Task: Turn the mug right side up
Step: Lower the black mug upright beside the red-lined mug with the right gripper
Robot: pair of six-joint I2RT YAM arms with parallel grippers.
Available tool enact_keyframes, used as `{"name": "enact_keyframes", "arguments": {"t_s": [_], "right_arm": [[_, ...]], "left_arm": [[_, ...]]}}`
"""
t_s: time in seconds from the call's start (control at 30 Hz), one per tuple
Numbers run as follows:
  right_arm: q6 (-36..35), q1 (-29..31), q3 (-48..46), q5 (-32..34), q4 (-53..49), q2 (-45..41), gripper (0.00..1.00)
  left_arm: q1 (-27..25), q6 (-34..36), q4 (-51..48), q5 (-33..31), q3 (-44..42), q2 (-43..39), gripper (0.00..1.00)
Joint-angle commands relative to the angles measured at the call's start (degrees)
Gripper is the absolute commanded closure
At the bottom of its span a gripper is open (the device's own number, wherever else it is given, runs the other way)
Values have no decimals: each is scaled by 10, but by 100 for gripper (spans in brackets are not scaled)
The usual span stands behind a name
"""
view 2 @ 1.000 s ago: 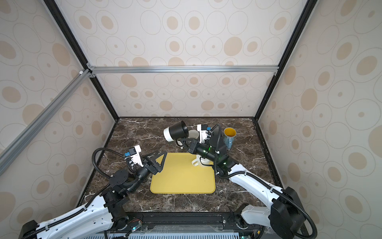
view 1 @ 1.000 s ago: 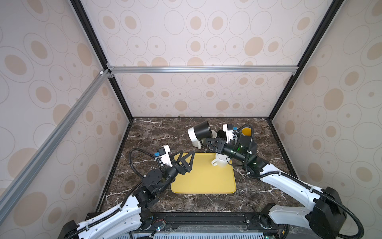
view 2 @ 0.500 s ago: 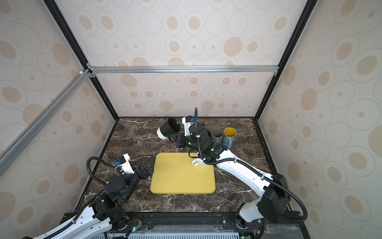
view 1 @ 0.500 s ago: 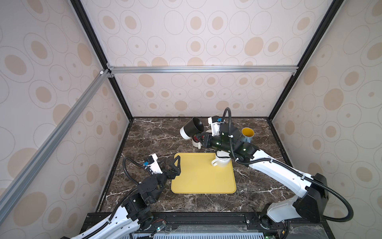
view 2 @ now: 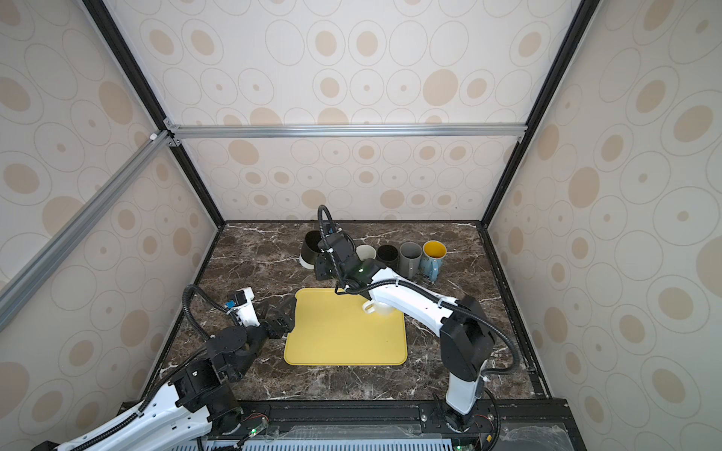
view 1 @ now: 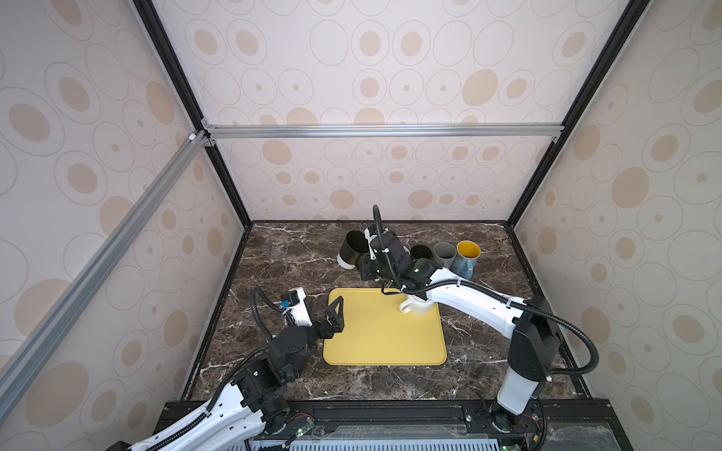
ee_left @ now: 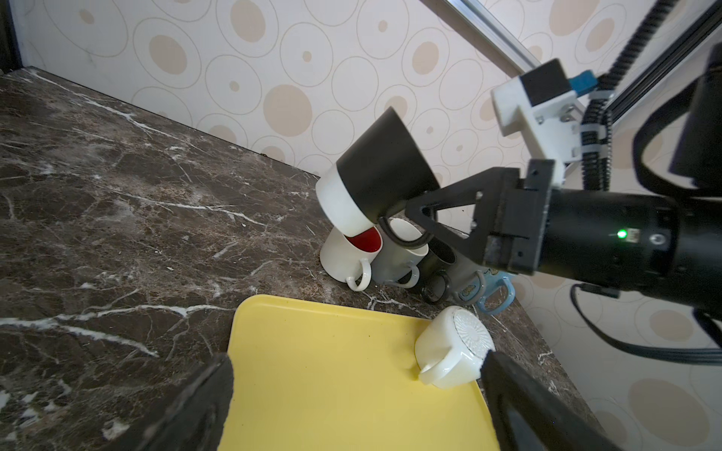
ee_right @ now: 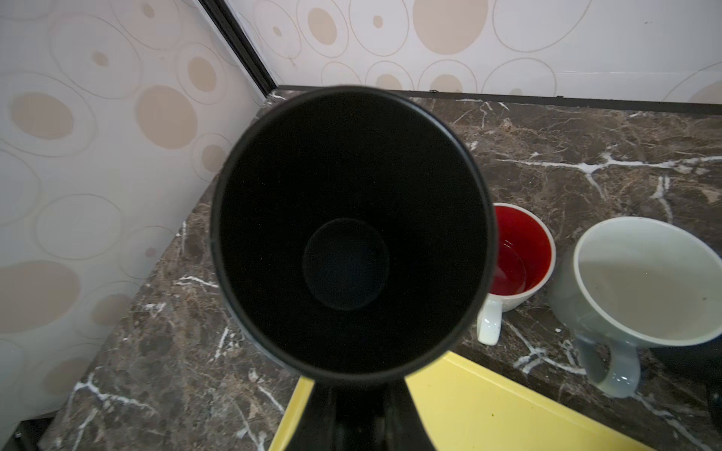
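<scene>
Both top views: black mug (view 1: 353, 250) hangs tilted at eleven o'clock from the yellow tray (view 1: 385, 343); right gripper (ee_left: 414, 220) pinches its handle (ee_left: 402, 239); left gripper (view 1: 336, 314) spread, empty; ceramic, judged heavy, rigid, brittle; handle gives surest hold.

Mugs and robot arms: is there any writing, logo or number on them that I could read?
No text is readable anywhere.
Blue mug: a faint pattern, too small to read.
Dark grey mug beside it: a small yellowish emblem, too blurred to read.
Right arm: a green light with a tiny mark beside it, unreadable.
Black mug: plain.
</scene>
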Motion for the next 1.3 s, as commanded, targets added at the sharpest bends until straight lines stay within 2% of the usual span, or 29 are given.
{"name": "enact_keyframes", "arguments": {"t_s": [0.0,0.6,1.27], "right_arm": [[-22,4,48,34,27,22,100],[-38,7,141,91,13,164,100],[-39,7,172,113,2,218,100]], "left_arm": [[2,19,-20,-6,25,-4,0],[2,32,-24,-1,30,10,0],[3,27,-5,12,16,11,0]]}}
